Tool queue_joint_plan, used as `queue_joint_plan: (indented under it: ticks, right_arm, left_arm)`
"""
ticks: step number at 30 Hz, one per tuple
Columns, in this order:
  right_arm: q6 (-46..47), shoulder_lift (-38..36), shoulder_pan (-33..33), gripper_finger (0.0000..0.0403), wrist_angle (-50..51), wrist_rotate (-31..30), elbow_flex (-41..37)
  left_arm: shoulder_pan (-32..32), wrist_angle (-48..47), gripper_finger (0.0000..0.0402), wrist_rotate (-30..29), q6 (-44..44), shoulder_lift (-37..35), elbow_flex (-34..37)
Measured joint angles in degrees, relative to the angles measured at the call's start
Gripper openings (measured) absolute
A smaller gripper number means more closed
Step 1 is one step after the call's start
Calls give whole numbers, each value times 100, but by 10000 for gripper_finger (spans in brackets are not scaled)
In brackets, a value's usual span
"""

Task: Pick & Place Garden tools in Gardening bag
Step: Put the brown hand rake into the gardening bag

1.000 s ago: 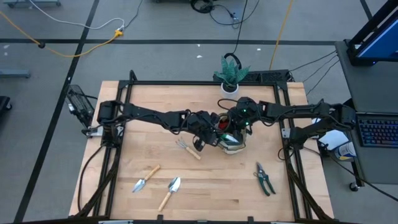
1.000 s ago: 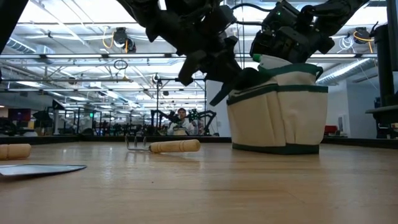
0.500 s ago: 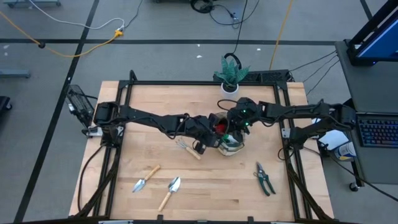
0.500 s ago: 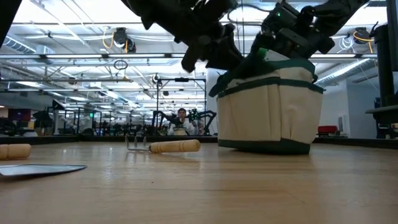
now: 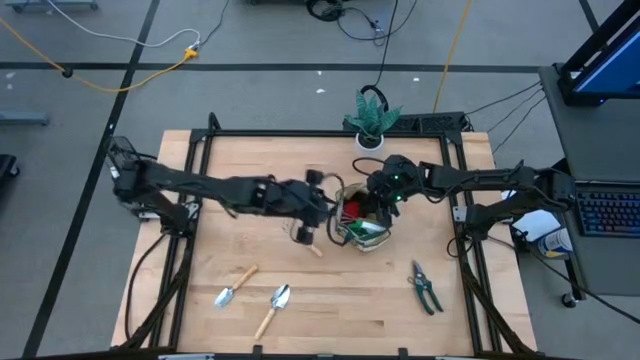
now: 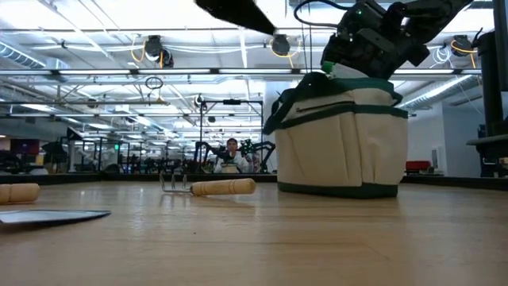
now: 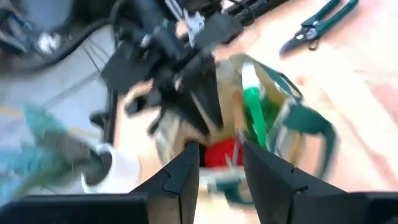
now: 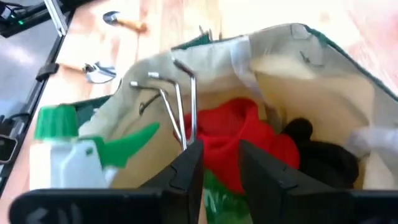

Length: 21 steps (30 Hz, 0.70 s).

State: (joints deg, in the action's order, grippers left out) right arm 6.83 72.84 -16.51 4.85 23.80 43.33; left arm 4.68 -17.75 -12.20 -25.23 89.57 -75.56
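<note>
The tan gardening bag [image 5: 362,228] stands upright on its base at the table's middle, mouth open. Inside it are a red piece [image 8: 233,134], a green-and-white spray bottle [image 8: 68,152] and a metal-pronged tool [image 8: 177,99]. My left gripper [image 7: 221,168] hovers open above the table, left of the bag, with nothing between its fingers. My right gripper [image 8: 219,162] stands open just over the bag's mouth, from the right. A hand rake [image 6: 208,187], two trowels [image 5: 235,286] [image 5: 273,308] and pruning shears [image 5: 425,288] lie flat on the table.
A green plant in a white pot [image 5: 372,122] stands at the far edge behind the bag. The black frame rail [image 5: 200,150] runs around the tabletop. Bare wood [image 5: 350,310] lies between the trowels and the shears.
My left gripper has come away from the bag's left rim, rising and drawing back toward the table's left edge. The bag's left side has been drawn a little to the left, and the bag now stands upright on the table. My right gripper has kept its place.
</note>
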Motion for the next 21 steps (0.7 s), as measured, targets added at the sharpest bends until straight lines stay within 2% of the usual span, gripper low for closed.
queue_joint_plan:
  ticks: [4,8,21]
  right_arm:
    - [0,0,13,104,-10,2,0]
    - [0,0,12,107,-30,5,0]
    - [0,-2,13,102,-36,7,0]
  left_arm:
    - [-4,-496,131,-39,442,-567,-7]
    - [35,-873,131,-146,548,-800,7]
    - [145,-919,131,-338,480,-826,10]
